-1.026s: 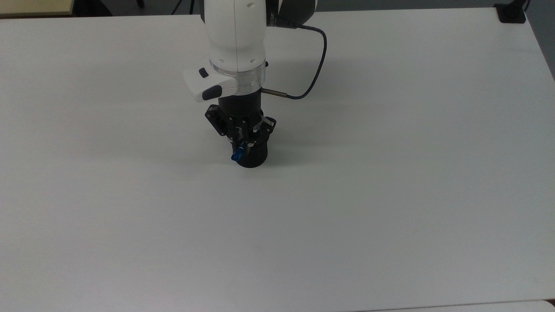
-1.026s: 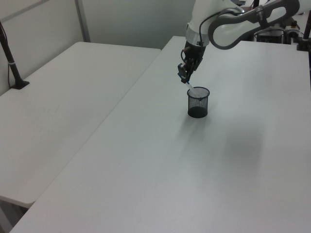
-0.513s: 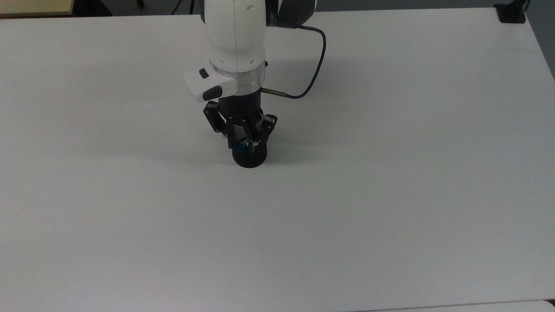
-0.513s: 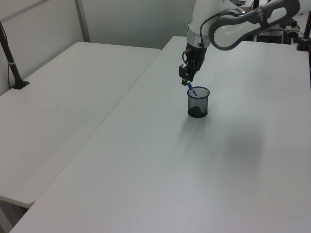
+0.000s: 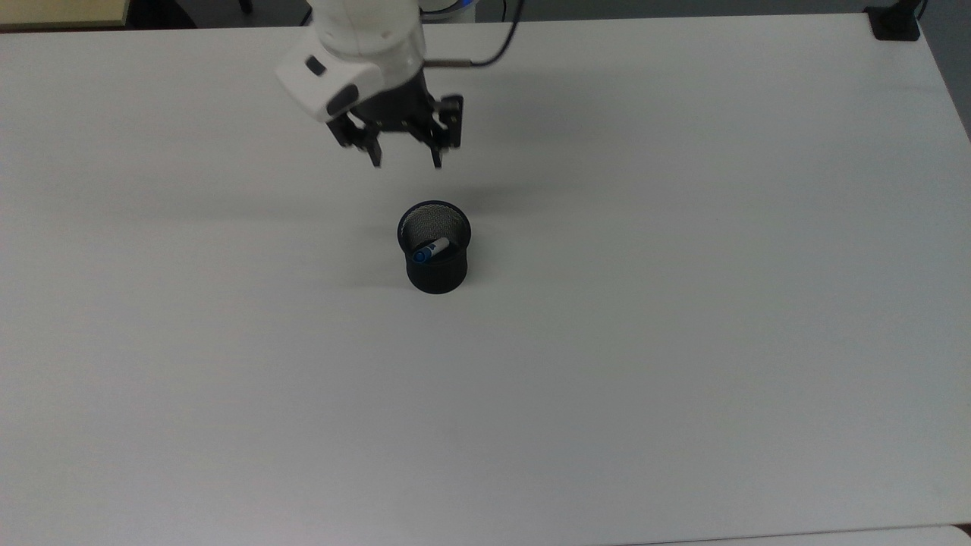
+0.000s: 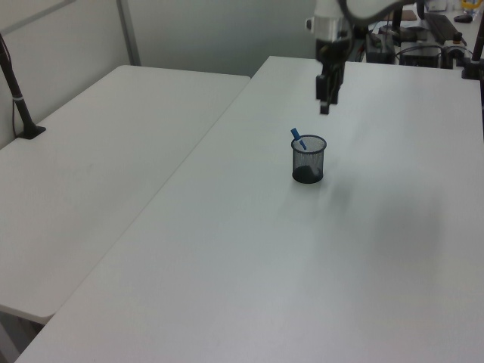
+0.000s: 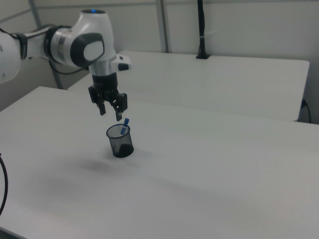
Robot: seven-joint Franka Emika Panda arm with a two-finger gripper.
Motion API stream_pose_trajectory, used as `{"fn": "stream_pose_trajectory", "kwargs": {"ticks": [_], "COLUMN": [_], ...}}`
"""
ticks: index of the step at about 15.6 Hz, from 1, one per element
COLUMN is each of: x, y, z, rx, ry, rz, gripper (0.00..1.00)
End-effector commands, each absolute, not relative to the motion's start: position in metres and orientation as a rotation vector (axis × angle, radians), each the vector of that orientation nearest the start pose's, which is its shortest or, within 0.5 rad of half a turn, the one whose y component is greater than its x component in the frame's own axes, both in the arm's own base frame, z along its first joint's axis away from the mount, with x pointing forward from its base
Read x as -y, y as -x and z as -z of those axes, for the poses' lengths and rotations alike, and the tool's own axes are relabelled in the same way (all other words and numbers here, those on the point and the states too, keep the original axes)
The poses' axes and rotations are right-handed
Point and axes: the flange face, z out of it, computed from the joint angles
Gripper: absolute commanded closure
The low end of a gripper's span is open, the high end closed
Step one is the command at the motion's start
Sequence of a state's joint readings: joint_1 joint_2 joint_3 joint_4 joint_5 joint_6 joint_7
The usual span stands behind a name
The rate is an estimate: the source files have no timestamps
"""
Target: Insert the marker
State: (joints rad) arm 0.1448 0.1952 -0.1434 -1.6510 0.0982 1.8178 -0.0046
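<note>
The marker leans inside the black mesh cup, its blue cap poking over the rim. The same marker and cup show in the left view, and the marker and cup in the right view. My gripper hangs open and empty above the table, apart from the cup, toward the top view's upper side. It appears in the left view above the cup and in the right view just up-left of the cup.
The cup stands on a wide white table. A second white table lies at the left view's left. A black post base sits at the top view's far right corner.
The gripper let go of the marker, which dropped into the cup. The arm then rose and drew back toward the top view's upper edge, fingers spread.
</note>
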Motion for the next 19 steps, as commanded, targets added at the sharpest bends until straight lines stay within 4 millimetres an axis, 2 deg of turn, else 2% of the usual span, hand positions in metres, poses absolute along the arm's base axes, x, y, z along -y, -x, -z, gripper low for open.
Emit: {"fn": "stream_pose_trajectory", "kwargs": {"ticks": [1, 3, 8, 10, 19], "x": [0.004, 0.011, 0.047, 0.050, 0.044], "y": [-0.602, -0.591, -0.554, -0.546, -0.549], "z": [-0.538, -0.559, -0.610, -0.614, -0.611], "rx": [0.039, 0.044, -0.081, -0.120, -0.153], "ry": [3.056, 3.096, 3.097, 3.093, 3.108], "rz": [-0.096, -0.073, -0.045, -0.072, -0.075], "gripper": [0.00, 0.00, 0.00, 0.00, 0.00]}}
